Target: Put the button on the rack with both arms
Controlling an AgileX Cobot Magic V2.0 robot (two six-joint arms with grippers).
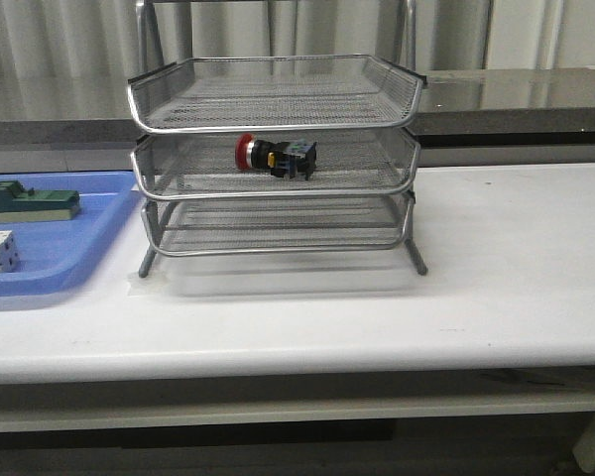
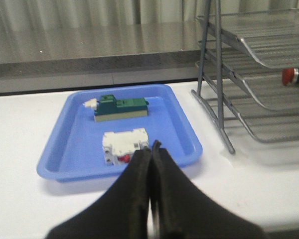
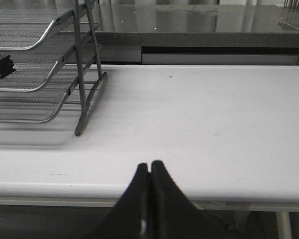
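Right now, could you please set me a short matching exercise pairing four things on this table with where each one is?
Things:
1. button
2. green block
3. white cube
4. left gripper

Places or states:
A. in the blue tray, nearer the robot
B. jaws closed, holding nothing
C. in the rack's middle tier
D. in the blue tray, nearer the wall

Pairs: 1-C, 2-D, 3-A, 4-B
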